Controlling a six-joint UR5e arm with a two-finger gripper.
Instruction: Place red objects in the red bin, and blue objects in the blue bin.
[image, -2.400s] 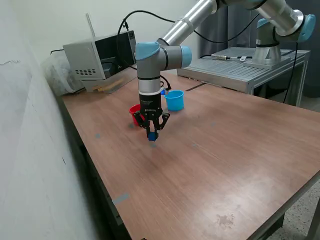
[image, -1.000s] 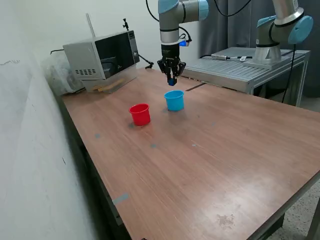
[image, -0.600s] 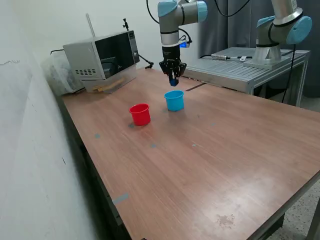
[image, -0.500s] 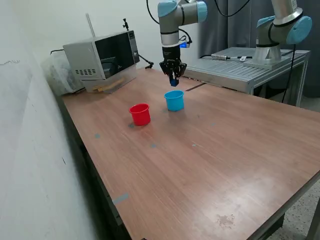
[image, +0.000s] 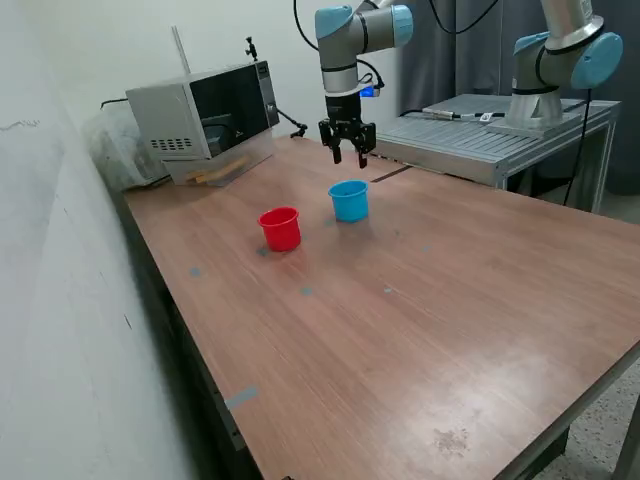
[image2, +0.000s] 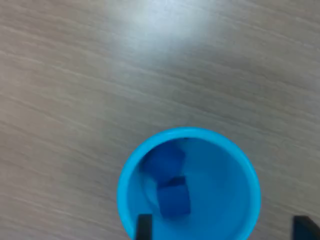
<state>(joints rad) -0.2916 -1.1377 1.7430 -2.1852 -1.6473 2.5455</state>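
The light blue cup (image: 349, 201) stands on the wooden table, with the red cup (image: 281, 229) to the exterior view's left of it. My gripper (image: 347, 157) hangs open and empty a little above the light blue cup. In the wrist view I look straight down into the light blue cup (image2: 235, 160); two dark blue cubes (image2: 173, 196) lie inside it, one partly over the other. My fingertips (image2: 144, 226) show at the picture's edge on either side of the cup. No red cubes are in view; the red cup's inside is hidden.
A microwave-like box (image: 205, 110) stands at the back on the exterior view's left. A second arm (image: 560, 60) stands on a grey metal platform (image: 490, 135) at the back right. Small blue marks (image: 306, 292) dot the table (image: 420, 330).
The gripper carried a dark blue cube from the table up and over to above the light blue cup, then opened; the cube is gone from its fingers and lies in the cup.
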